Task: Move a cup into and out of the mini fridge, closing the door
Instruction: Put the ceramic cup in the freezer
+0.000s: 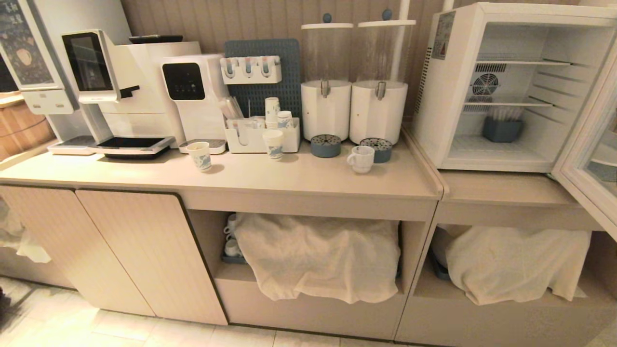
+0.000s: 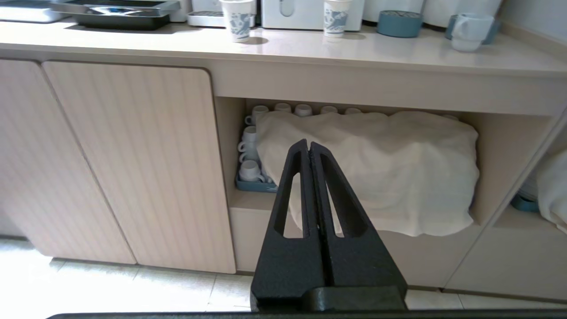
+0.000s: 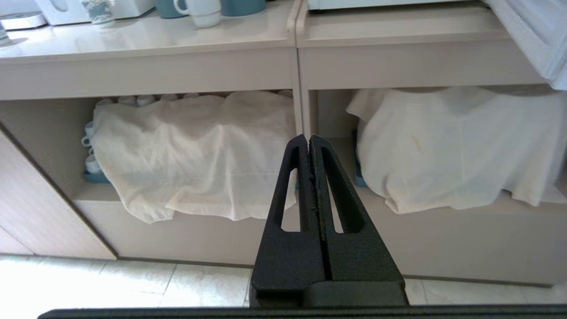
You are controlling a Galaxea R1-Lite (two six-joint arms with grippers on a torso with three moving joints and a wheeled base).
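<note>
Both tools closed, empty

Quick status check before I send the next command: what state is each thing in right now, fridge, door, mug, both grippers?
White boxy mini fridge: open, wire shelves bare, a blue-grey container at the back.
Glass-windowed door with pale frame: swung wide open to the right.
Small white ceramic mug with loop handle: upright on the counter, outside the fridge, untouched.
Left gripper: shut, empty, low before the cabinet.
Right gripper: shut, empty, low before the cabinet.
</note>
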